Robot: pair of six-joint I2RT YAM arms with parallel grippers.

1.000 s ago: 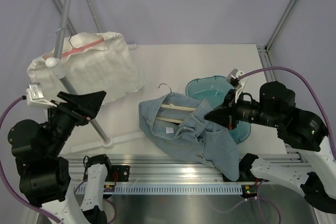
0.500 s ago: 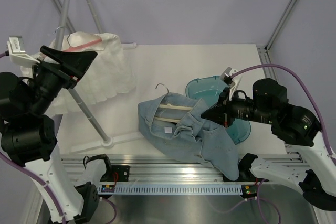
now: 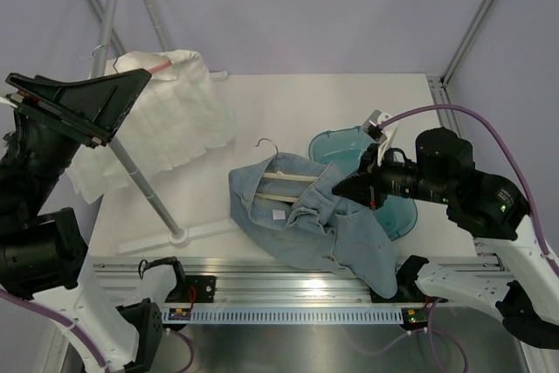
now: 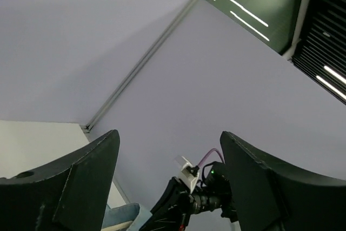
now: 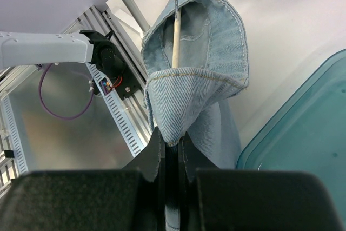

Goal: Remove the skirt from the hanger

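Observation:
A light blue denim skirt [image 3: 306, 220] lies crumpled mid-table on a wooden hanger [image 3: 293, 180] whose metal hook [image 3: 266, 144] points to the far side. My right gripper [image 3: 341, 191] is shut on a fold of the skirt's waistband at its right end. In the right wrist view the gripper [image 5: 172, 140] pinches the denim [image 5: 200, 74], and the hanger bar [image 5: 175, 47] runs inside the waistband. My left gripper [image 3: 129, 107] is raised high at the left, open and empty, far from the skirt. The left wrist view shows its gripper [image 4: 170, 144] spread wide, aimed at the tent wall.
A white skirt [image 3: 166, 115] hangs on a pink hanger on a metal rack, whose pole [image 3: 144, 185] slants down to the table. A teal tray [image 3: 345, 144] lies just right of the denim skirt and shows in the right wrist view [image 5: 308, 128]. An aluminium rail [image 3: 297, 312] edges the front.
My left arm has swung up from mid-height at the left to high beside the rack's pole, still open. My right gripper has shifted slightly left, still holding the skirt.

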